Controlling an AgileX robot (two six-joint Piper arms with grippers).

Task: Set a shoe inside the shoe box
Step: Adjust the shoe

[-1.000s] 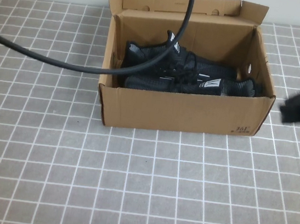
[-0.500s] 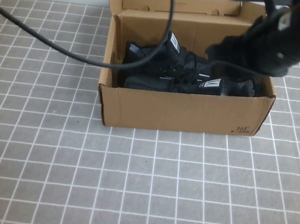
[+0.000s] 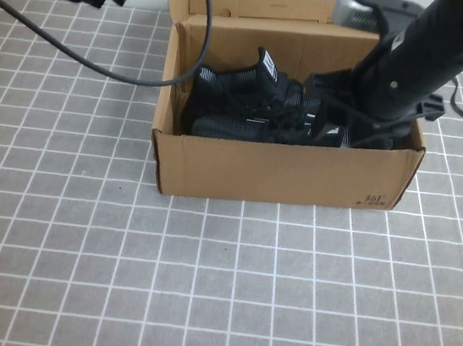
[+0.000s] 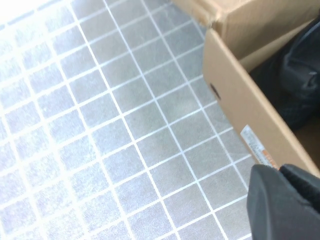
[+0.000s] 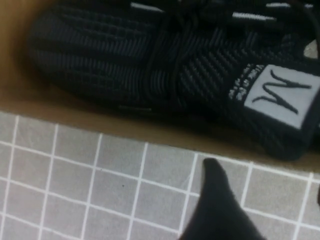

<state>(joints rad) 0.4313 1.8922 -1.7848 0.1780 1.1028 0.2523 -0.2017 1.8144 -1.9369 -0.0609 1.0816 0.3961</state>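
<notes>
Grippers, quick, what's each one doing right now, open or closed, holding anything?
Left gripper: closed, empty, outside the shoe box at its far left.
Right gripper: open, holding nothing, down over the shoe in the box.

My raised camera looks down at the shoe box (image 3: 282,175); both wrist cameras sit close above its walls and the tiled surface (image 4: 125,125).

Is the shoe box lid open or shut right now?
Open. The shoe box has its flap lid standing up at the back, leaving both black shoes visible inside.
</notes>
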